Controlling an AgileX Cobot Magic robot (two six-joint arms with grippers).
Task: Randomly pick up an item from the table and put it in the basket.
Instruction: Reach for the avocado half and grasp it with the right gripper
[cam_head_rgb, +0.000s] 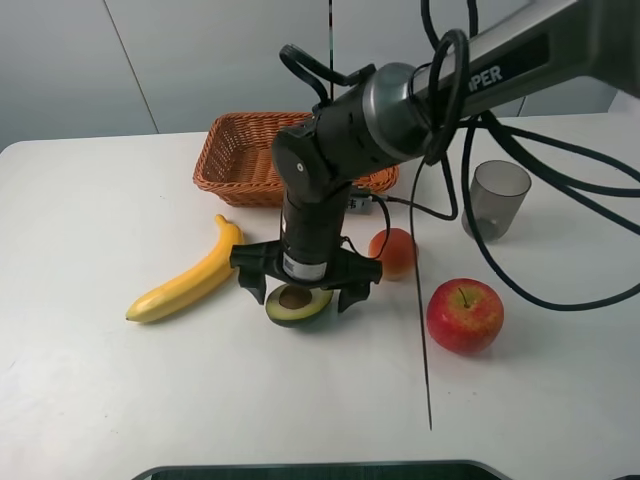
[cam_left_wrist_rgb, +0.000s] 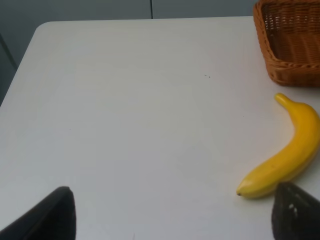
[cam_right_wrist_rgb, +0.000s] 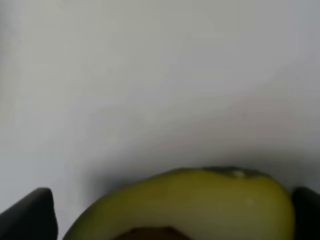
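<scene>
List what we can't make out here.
Basket interior: right arm covers part in exterior high; left wrist view's edge crops it.
Avocado: right wrist view blurred, edge cuts off the pit.
Left gripper: only fingertips show, in left wrist view.

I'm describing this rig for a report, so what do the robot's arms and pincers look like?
The right arm is a silver-grey tube with a black band lettered in white, ending PER, then black joint housings. Black cables loop along it. The right pincer is black, two-fingered, below a pale ring. Of the left pincer only dark fingertips show.
</scene>
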